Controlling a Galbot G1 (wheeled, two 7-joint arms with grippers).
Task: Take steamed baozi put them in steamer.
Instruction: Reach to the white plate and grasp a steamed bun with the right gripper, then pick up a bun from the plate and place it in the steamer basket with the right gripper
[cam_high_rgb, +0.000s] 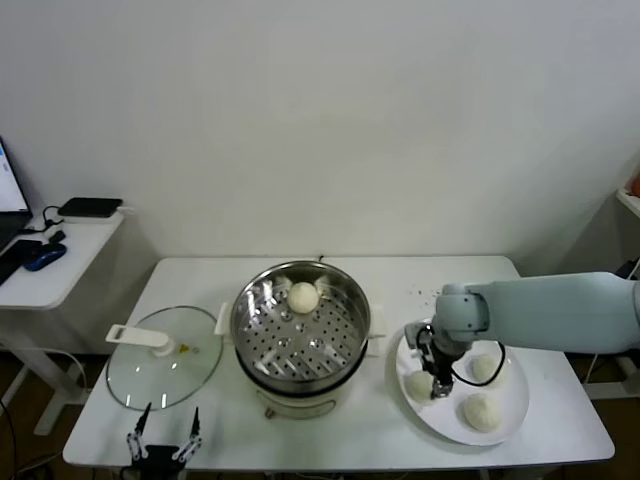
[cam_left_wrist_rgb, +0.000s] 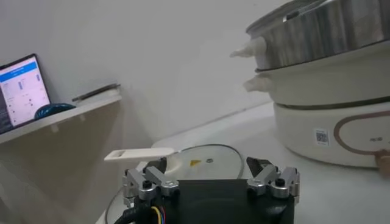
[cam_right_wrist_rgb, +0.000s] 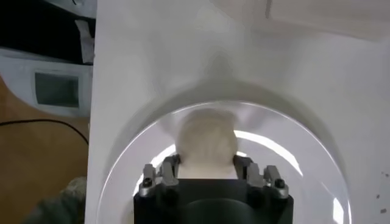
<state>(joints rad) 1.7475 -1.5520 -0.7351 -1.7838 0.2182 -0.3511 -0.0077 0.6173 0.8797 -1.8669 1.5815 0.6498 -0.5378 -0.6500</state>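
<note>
- Worktop (cam_high_rgb: 330, 440): white, carrying every item listed below; a smaller side desk (cam_high_rgb: 60, 262) with a few dark devices stands off its left end.
- Steamer (cam_high_rgb: 300, 318): round shiny steel pot at the middle of the worktop, perforated tray inside, white side handles; in the left wrist view it sits on a cream base (cam_left_wrist_rgb: 332, 131).
- Glass lid (cam_high_rgb: 160, 358): lies flat on the worktop just left of the steamer, its white handle pointing outward.
- White plate (cam_high_rgb: 505, 415): on the worktop right of the steamer, close to it but apart.
- Right arm and right hand (cam_high_rgb: 438, 385): the arm reaches in from the right over the plate; the hand points down onto the plate's left part. In the right wrist view its fingers (cam_right_wrist_rgb: 167, 170) stand on either side of a bun and are still closing on it.
- Left hand (cam_high_rgb: 164, 442): low at the worktop's front edge, below the lid, fingers spread wide with nothing between them.
- Steamed baozi, four cream-white buns: one (cam_high_rgb: 304, 296) rests on the steamer tray toward its rear; three are on the plate, namely the one about to be gripped at left, one (cam_high_rgb: 486, 368) at the rear right and one (cam_high_rgb: 482, 411) at the front.
</note>
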